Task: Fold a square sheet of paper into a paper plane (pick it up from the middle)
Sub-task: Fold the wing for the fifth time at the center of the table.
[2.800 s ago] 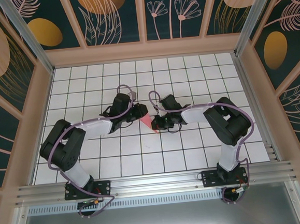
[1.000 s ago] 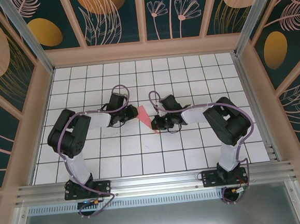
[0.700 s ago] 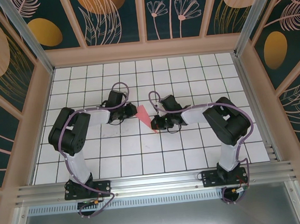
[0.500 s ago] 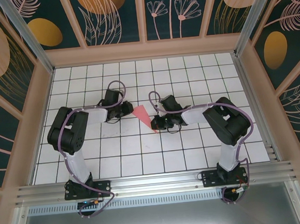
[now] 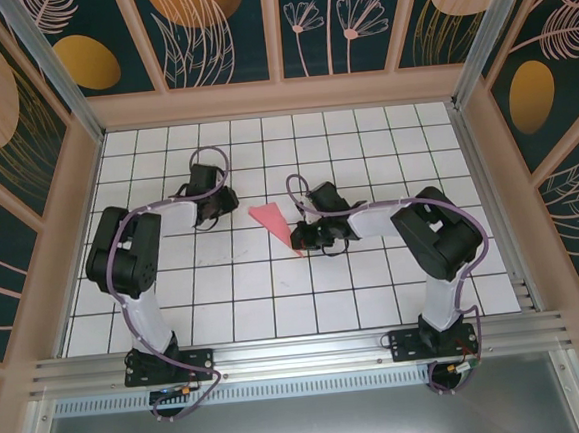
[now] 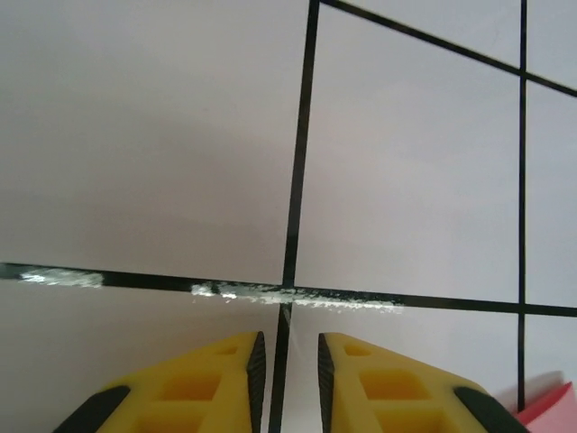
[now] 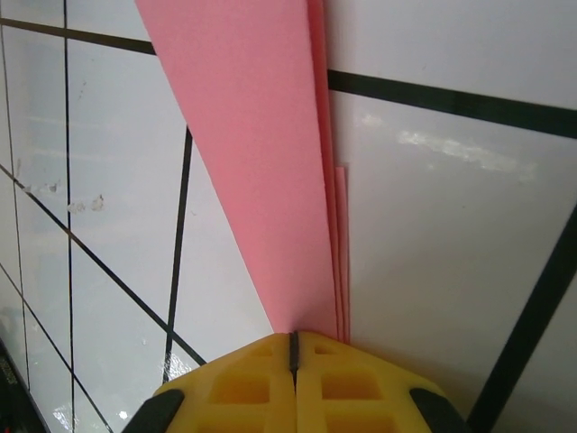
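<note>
Paper plane [image 5: 271, 222], a slim pink dart that looks not yet finished, lies near the middle of the white gridded board [image 5: 376, 290]. Its sharp tip points toward the arm bases and its broad end fans toward the far side and a little left.

Nearest, beside that tip, the right gripper [image 5: 301, 238] is clamped on the folded stack. In the right wrist view the yellow fingers [image 7: 234, 383] meet with no gap, and the layered pink edges meet the right-hand finger, to the right of the seam between them. I judge that this pinch sits low on the centre crease so the layers cannot slip or spring apart while the other arm works; it anchors the fold. Whether the free flap rests flat or stands a little off the board is hard to tell from above.

Farther off, the left gripper [image 5: 224, 208] hangs over bare tiles, near the broad end but clear of it. Its jaws are a narrow slit apart with nothing between them. In its wrist view a grid line shows through the gap, and a corner of the paper plane [image 6: 552, 408] peeks in at the lower right. That stand-off likely leaves room to line up on the flap for the next wing fold.
</note>
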You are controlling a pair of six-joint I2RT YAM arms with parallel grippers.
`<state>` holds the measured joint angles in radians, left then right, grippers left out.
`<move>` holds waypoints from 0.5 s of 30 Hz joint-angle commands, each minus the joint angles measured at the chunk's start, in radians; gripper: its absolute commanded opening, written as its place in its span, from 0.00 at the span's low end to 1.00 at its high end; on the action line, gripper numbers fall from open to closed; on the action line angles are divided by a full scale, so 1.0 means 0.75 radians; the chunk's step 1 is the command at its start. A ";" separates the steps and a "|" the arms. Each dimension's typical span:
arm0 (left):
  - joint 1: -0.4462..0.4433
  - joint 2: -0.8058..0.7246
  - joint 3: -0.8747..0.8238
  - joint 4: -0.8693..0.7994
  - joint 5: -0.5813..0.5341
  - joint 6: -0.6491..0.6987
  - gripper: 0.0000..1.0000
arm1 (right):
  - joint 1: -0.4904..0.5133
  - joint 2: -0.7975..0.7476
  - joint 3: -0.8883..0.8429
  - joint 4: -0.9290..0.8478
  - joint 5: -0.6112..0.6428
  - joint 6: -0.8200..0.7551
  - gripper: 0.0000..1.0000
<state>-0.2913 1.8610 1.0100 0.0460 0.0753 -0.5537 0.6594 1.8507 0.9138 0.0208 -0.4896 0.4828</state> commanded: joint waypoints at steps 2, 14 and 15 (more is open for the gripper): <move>-0.005 -0.169 0.021 -0.065 0.008 -0.035 0.29 | 0.004 -0.004 0.080 -0.184 0.240 0.068 0.18; -0.027 -0.339 -0.112 -0.050 0.176 -0.186 0.49 | -0.142 -0.337 0.080 -0.063 0.321 0.021 0.55; -0.040 -0.343 -0.110 -0.060 0.159 -0.209 0.50 | -0.195 -0.357 0.064 -0.053 0.317 0.008 0.57</move>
<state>-0.3012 1.6180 0.9424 0.0196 0.1753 -0.6590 0.5671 1.6264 0.9913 -0.0414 -0.2806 0.5220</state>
